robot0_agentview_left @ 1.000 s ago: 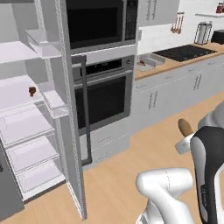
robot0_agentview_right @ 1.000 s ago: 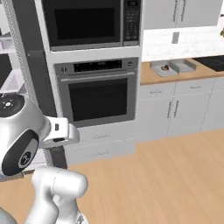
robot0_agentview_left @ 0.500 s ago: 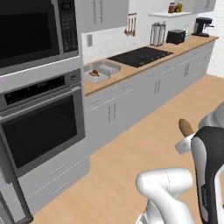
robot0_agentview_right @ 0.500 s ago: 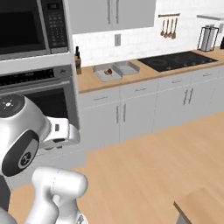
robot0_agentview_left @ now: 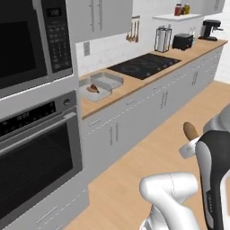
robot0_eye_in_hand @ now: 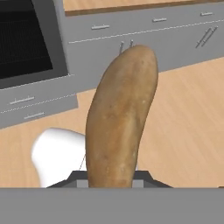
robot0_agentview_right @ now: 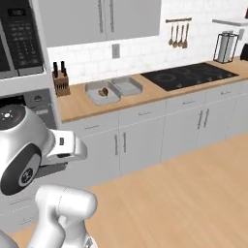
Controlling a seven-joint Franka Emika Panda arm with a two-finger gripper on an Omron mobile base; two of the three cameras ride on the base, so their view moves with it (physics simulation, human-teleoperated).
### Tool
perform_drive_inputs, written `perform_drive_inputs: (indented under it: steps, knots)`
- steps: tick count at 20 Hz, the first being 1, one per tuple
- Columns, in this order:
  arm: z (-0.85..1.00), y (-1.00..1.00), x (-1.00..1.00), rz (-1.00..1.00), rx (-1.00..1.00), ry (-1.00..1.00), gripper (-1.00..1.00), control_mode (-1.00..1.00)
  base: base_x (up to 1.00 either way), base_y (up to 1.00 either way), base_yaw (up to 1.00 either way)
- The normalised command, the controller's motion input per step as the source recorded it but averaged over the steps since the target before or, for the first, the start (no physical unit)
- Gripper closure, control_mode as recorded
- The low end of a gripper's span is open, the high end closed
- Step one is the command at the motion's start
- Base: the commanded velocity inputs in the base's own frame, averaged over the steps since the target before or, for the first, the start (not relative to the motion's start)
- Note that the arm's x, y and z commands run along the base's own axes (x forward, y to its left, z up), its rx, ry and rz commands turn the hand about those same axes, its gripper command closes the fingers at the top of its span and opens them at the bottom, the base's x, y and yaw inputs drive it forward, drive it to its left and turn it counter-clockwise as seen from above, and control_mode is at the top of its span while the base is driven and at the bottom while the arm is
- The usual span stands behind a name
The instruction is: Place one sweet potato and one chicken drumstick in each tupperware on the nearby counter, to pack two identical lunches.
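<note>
My gripper [robot0_eye_in_hand: 111,178] is shut on a sweet potato [robot0_eye_in_hand: 121,118], a tan-orange tuber that stands up between the fingers. Its rounded tip [robot0_agentview_left: 190,130] pokes up beside my dark forearm, over the wooden floor and well short of the counter [robot0_agentview_left: 134,84]. Two grey tupperware trays sit side by side on that counter: the left one [robot0_agentview_left: 102,94] [robot0_agentview_right: 96,98] holds something small and brown, too small to name, and the right one [robot0_agentview_left: 108,81] [robot0_agentview_right: 127,86] looks empty. No chicken drumstick can be made out for certain.
A black cooktop [robot0_agentview_left: 143,65] [robot0_agentview_right: 189,75] lies in the counter right of the trays. A knife block [robot0_agentview_right: 60,82] stands to their left. The wall oven [robot0_agentview_left: 36,157] and microwave fill the left side. A toaster and coffee machine sit far along the counter. The wooden floor [robot0_agentview_right: 184,193] is open.
The whole view has swung right: the open fridge has left the picture, and the counter with the trays has come nearer and more central. The potato stays held.
</note>
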Motion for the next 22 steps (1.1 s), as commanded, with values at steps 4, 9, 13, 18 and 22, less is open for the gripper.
perform_drive_inputs:
  steps: [4, 9, 13, 18, 22]
  knots:
    - [0.00, 0.00, 0.00, 0.00, 0.00, 0.00, 1.00, 1.00, 1.00, -0.21, 0.00]
    - [0.00, 0.00, 0.00, 0.00, 0.00, 0.00, 1.00, 1.00, 1.00, -0.21, 0.07]
    - [0.00, 0.00, 0.00, 0.00, 0.00, 0.00, 1.00, 1.00, 1.00, -0.11, 0.14]
    - [0.00, 0.00, 0.00, 0.00, 0.00, 0.00, 1.00, 1.00, 1.00, -0.04, 0.23]
    - [0.00, 0.00, 0.00, 0.00, 0.00, 0.00, 1.00, 1.00, 1.00, -0.19, 0.18]
